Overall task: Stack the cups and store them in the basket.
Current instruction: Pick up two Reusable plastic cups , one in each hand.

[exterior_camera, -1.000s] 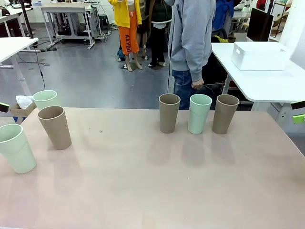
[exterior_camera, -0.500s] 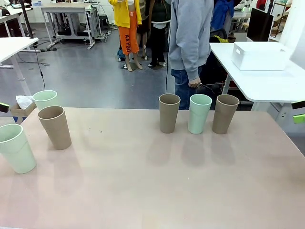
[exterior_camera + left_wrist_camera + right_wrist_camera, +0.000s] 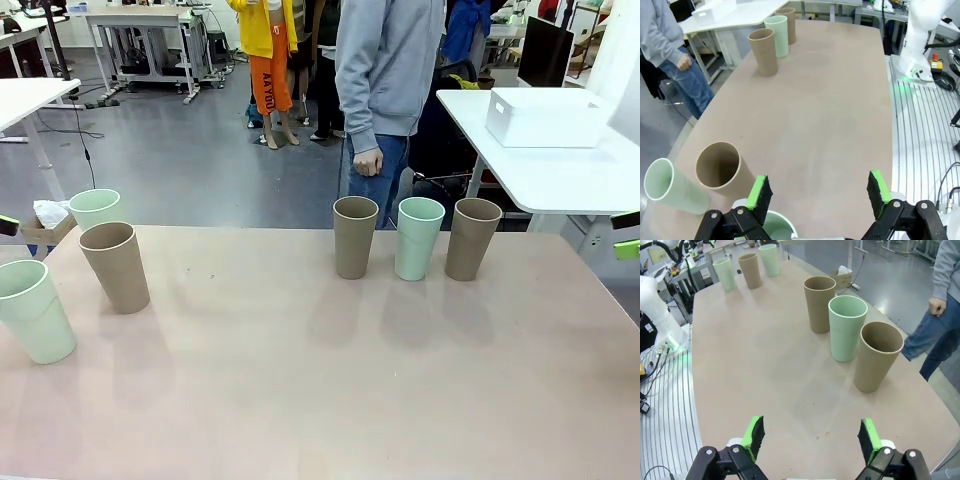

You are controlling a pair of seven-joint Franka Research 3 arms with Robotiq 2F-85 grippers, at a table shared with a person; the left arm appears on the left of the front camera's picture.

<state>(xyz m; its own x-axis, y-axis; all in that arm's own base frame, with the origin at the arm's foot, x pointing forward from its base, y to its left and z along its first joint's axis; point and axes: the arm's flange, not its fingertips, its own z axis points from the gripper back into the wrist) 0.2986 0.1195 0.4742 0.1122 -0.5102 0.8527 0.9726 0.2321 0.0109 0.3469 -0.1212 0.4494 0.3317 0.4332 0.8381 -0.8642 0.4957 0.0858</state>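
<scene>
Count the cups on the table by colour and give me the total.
Tan-brown cups: 3
Mint green cups: 3
Total: 6

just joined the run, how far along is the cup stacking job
Done: nothing yet. All six cups stand upright and apart on the table, none nested. In hand: nothing; the left gripper and right gripper are open and empty. Left: all the stacking, then storing the stack in the basket, which sits on a white side table at the far right.
</scene>
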